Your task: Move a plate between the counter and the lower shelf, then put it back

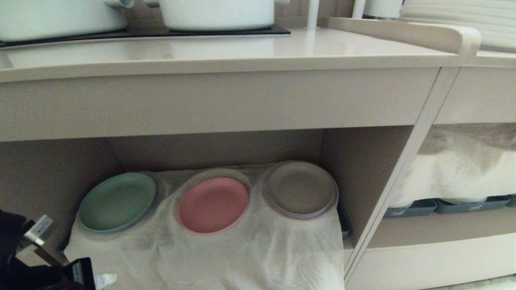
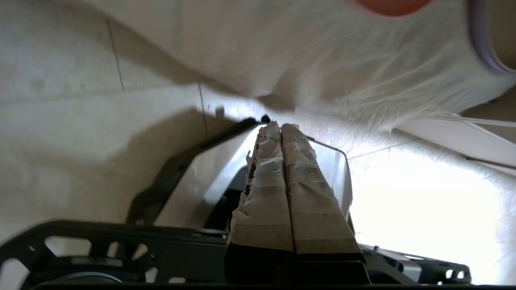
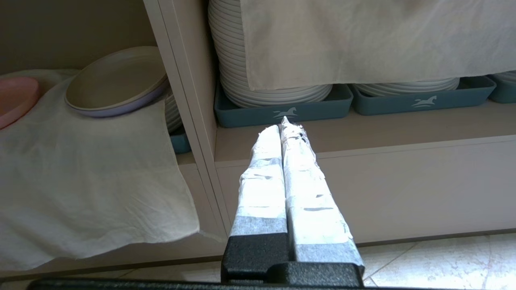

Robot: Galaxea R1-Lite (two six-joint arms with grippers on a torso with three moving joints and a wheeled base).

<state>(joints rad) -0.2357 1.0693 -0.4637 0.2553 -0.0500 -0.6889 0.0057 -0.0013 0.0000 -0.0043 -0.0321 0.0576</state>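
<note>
Pink plate (image 1: 213, 204) lies on the cloth (image 1: 225, 257) in the lower shelf (image 1: 365, 169), above and beyond the closed, empty left gripper (image 2: 281, 125); glossy surface (image 1: 225, 50) overhead; right gripper (image 3: 285, 123) closed, empty.

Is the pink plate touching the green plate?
Apart. Head view shows white cloth between the pink plate and the green plate.

Three plates sit in a row on the cloth (image 1: 209, 257) in the lower shelf (image 1: 363, 169): the plate (image 1: 213, 204) in the middle, one plate (image 1: 117, 201) to its left, another (image 1: 301, 188) to its right. Above, two pots (image 1: 217, 14) stand on the bench (image 1: 242, 50). Right of the divider, stacked plates (image 3: 274, 86) sit in trays (image 3: 282, 110).
</note>
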